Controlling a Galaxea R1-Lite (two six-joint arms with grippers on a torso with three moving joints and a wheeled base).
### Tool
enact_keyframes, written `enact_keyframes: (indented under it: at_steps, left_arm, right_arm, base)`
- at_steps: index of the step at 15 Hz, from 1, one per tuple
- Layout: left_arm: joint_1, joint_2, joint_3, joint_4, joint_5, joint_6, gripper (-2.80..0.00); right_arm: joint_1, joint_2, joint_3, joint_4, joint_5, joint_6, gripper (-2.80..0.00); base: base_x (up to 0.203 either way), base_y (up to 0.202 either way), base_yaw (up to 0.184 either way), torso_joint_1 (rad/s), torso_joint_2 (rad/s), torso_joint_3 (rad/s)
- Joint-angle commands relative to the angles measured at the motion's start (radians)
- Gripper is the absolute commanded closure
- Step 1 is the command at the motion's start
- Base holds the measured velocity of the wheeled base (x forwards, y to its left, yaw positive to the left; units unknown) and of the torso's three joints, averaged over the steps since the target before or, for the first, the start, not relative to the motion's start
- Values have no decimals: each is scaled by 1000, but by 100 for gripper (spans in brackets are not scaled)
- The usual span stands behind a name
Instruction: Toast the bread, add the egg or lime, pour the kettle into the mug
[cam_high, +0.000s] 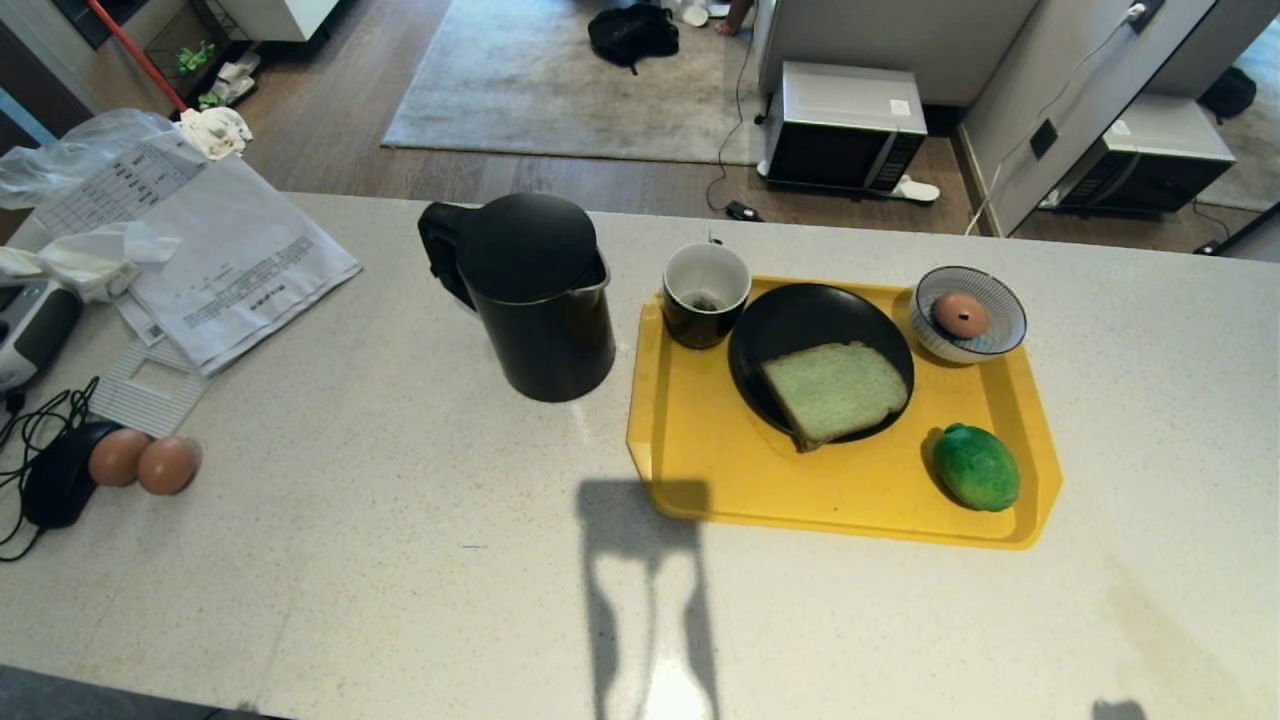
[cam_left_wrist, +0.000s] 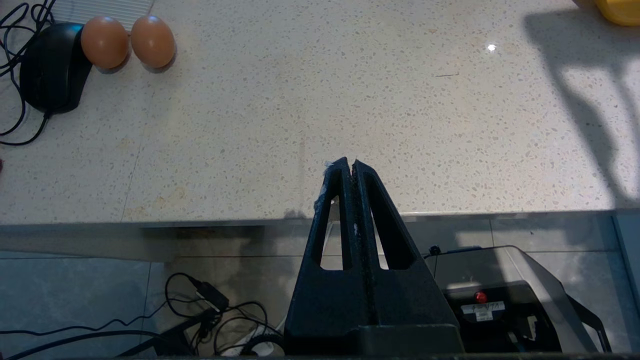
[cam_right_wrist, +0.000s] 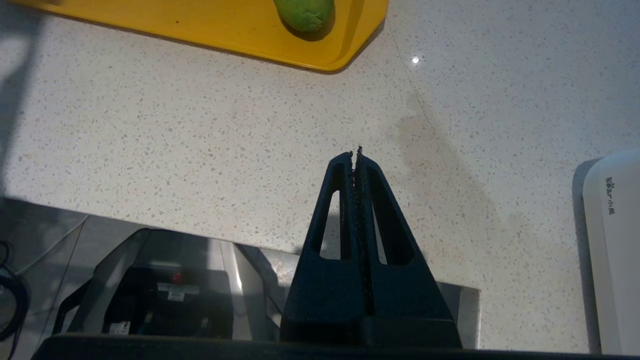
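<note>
White appliance lettered "Bear" beside the right gripper — both grippers' jaws closed, empty — left gripper over speckled counter.

yellow tray, green lime, black kettle

Three eggs, one lime, one bread slice, one kettle, one mug.

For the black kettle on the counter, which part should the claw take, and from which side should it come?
Best to grip the loop handle, which sticks out from the kettle on the robot's left, toward the far edge. The body looks too wide for a claw, and the domed lid gives no hold. The left claw, shut now near the counter's near edge, seems better placed, since the yellow tray and mug crowd the right side.
</note>
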Motion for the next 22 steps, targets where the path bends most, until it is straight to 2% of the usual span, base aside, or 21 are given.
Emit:
enact_keyframes:
  at_steps: [1,22]
  left_arm:
    - [0,0,0,0,0,1,0]
    - [0,0,0,0,-2,5,0]
  right_arm:
    - [1,0,0,0,0,0,0]
    - [1,0,-1,0,0,1,0]
  base:
    - [0,0,0,0,0,0]
    - [0,0,0,-49,108,52]
